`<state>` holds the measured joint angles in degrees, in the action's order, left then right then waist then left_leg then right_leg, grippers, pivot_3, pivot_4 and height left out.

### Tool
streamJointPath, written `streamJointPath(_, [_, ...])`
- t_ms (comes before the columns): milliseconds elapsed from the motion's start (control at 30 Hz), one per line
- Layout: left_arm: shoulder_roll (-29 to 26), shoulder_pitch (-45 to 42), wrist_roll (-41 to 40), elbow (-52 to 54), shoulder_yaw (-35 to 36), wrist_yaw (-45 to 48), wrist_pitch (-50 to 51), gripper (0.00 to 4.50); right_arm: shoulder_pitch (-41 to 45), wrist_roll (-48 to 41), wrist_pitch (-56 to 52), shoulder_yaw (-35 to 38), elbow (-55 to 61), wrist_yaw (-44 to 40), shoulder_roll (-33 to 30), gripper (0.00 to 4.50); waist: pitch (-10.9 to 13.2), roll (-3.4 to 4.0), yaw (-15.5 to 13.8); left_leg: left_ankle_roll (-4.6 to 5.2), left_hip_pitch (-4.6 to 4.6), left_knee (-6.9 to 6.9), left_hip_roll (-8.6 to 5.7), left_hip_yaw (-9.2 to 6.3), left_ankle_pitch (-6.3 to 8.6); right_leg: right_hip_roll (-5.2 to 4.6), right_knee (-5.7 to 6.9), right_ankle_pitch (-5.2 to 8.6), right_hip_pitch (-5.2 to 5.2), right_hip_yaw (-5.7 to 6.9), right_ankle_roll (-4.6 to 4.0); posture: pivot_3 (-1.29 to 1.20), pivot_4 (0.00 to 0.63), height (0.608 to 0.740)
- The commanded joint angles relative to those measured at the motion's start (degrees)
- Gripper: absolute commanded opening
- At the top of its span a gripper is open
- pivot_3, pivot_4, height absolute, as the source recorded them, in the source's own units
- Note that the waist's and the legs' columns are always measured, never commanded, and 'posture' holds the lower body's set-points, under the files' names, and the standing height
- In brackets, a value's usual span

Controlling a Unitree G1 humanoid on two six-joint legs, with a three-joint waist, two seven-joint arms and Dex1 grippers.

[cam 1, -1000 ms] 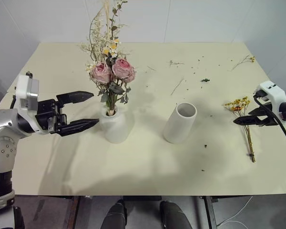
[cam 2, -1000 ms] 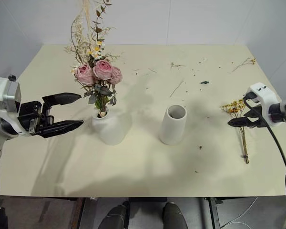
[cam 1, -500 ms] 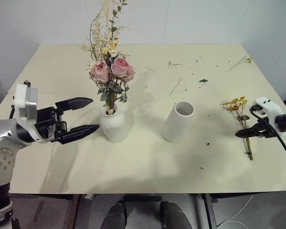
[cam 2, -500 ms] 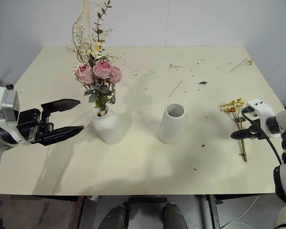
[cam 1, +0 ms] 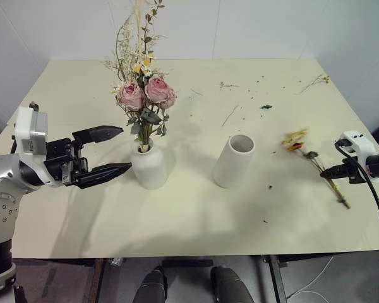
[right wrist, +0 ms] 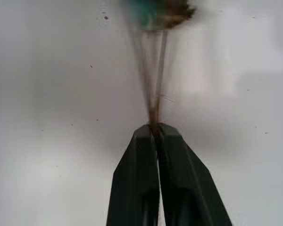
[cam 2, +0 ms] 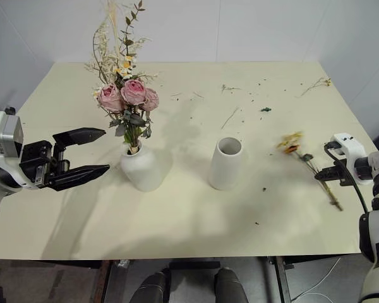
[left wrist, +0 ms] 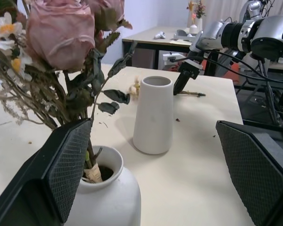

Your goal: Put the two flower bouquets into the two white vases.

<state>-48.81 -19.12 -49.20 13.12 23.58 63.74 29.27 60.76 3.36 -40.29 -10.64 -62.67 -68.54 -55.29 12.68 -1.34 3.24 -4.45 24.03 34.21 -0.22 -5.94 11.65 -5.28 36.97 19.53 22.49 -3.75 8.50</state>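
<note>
Head cameras overlook the table (cam 1: 196,214) (wrist cameras sit close, low).

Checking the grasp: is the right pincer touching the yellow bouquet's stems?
Touching. The right wrist view shows the right pincer shut on the yellow bouquet, stems pinched between its fingertips.

Left end effector (cam 1: 118,150) wide apart, level; right end effector (cam 1: 326,173) pinched closed, angled down.

Each arm is silver-grey with rounded joint housings and a white block at the wrist. The left gripper (cam 1: 114,151) has long black tapered fingers with cross-hatched pads; a black cable loops behind the right gripper (cam 1: 327,173).
</note>
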Motion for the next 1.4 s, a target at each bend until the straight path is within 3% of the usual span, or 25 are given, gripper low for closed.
streamJointPath(33, [-0.54, -2.75, 0.62, -1.03, -0.69, 1.32, -1.57, 4.50, 1.36, -3.24, 1.60, 5.12, 0.58, -1.24, -0.79, 0.15, 0.01, 0.02, -0.05, 0.00, 0.00, 0.02, 0.00, 0.00, 0.00, 0.00, 0.02, 0.00, 0.00, 0.00, 0.00, 0.00, 0.150, 0.740])
streamJointPath(233, [0.19, -5.30, 2.04, -3.99, -2.80, 2.69, -2.83, 4.50, -2.85, -13.23, 6.95, 15.70, 14.76, -5.86, -0.78, 0.15, 0.04, 0.09, 0.10, 0.00, 0.00, 0.00, 0.00, 0.01, 0.00, 0.03, 0.03, -0.02, 0.02, -0.05, 0.04, 0.00, 0.150, 0.740])
streamJointPath(300, [0.78, -6.87, 2.78, -5.67, -4.11, 3.44, -3.52, 4.50, -6.07, -23.79, 6.83, 26.24, 28.21, -4.64, 3.10, 0.15, 0.04, 0.08, -0.09, 0.00, 0.01, -0.01, 0.02, 0.00, 0.00, 0.05, 0.02, -0.02, 0.02, -0.04, 0.04, 0.00, 0.150, 0.740])
streamJointPath(367, [1.08, -7.88, 3.38, -6.93, -4.94, 4.17, -4.08, 4.50, -8.47, -30.48, 5.05, 32.36, 37.41, -3.12, 6.03, 0.15, 0.04, 0.09, 0.02, 0.00, 0.01, 0.00, 0.03, 0.02, 0.00, 0.06, 0.06, -0.02, 0.02, -0.07, 0.04, 0.00, 0.150, 0.740])
streamJointPath(433, [1.45, -8.74, 3.72, -7.91, -5.49, 4.55, -4.38, 4.50, -9.63, -33.51, 1.37, 35.20, 43.41, 2.47, 8.44, 0.15, 0.04, 0.09, -0.13, -0.01, 0.01, 0.03, 0.03, 0.00, -0.01, 0.07, 0.12, -0.02, 0.03, -0.06, 0.05, 0.00, 0.150, 0.740])
streamJointPath(600, [2.10, -10.65, 4.44, -10.28, -7.08, 5.77, -4.68, 4.50, -10.40, -51.66, -7.47, 42.82, 62.93, 13.58, 17.72, 0.15, 0.04, 0.09, -0.35, -0.01, 0.02, 0.06, 0.03, -0.05, -0.01, 0.05, 0.17, -0.02, 0.03, -0.05, 0.05, 0.00, 0.150, 0.740])
streamJointPath(833, [3.27, -13.08, 5.86, -12.68, -8.70, 6.54, -5.36, 4.50, -12.75, -57.60, -6.04, 40.53, 68.59, 20.03, 22.79, 0.15, 0.03, 0.08, -0.42, 0.02, 0.02, 0.20, 0.01, -0.07, -0.01, 0.03, 0.29, -0.03, 0.01, -0.04, 0.05, 0.00, 0.150, 0.740])
streamJointPath(1167, [5.66, -14.00, 5.96, -10.77, -9.14, 3.85, -4.67, 4.50, -20.94, -50.00, 7.47, 32.33, 63.95, 15.66, 26.26, 0.15, 0.03, 0.08, -0.12, 0.06, 0.01, 0.40, 0.00, -0.07, -0.02, 0.04, 0.52, -0.03, 0.03, -0.07, 0.05, 0.00, 0.150, 0.740])
streamJointPath(1400, [5.42, -14.35, 5.42, -9.68, -8.67, 2.37, -3.83, 4.50, -23.45, -50.09, 10.54, 29.26, 64.92, 15.93, 29.53, 0.15, 0.02, 0.06, -0.19, 0.05, -0.02, 0.45, 0.01, -0.11, -0.03, 0.06, 0.58, -0.03, 0.00, -0.07, 0.04, 0.00, 0.150, 0.740])
